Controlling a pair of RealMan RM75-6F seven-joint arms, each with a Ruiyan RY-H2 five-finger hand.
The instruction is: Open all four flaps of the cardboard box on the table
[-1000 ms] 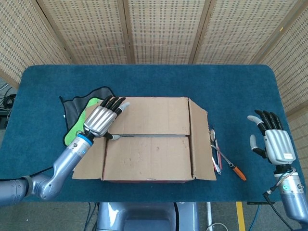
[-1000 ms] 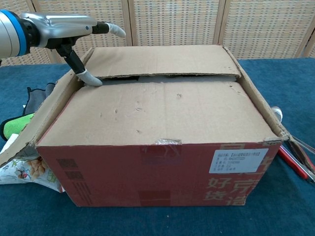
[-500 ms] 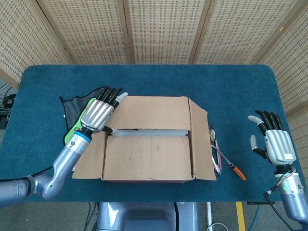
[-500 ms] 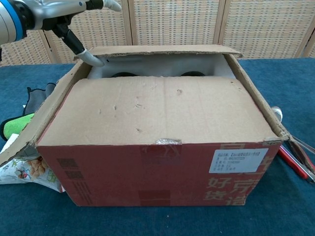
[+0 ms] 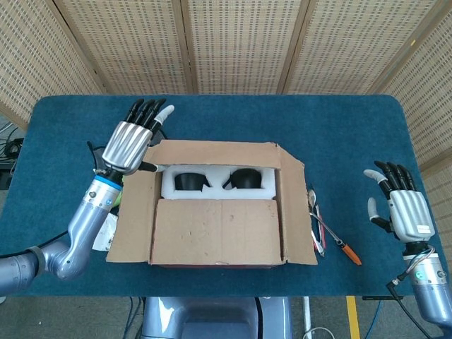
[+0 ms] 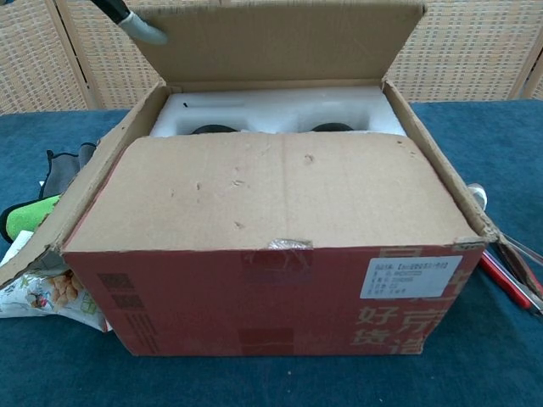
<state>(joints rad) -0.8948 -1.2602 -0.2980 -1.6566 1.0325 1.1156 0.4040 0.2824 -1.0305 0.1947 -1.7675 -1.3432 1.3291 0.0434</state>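
Inside, moulded white foam (image 5: 215, 181) fills the corrugated cardboard box (image 6: 271, 280).

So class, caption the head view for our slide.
Left hand lifts the brown cardboard box's far flap, exposing white foam.

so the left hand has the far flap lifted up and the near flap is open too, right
Not quite. The left hand has the far flap lifted, but the near flap lies closed over the box, as the chest view shows.
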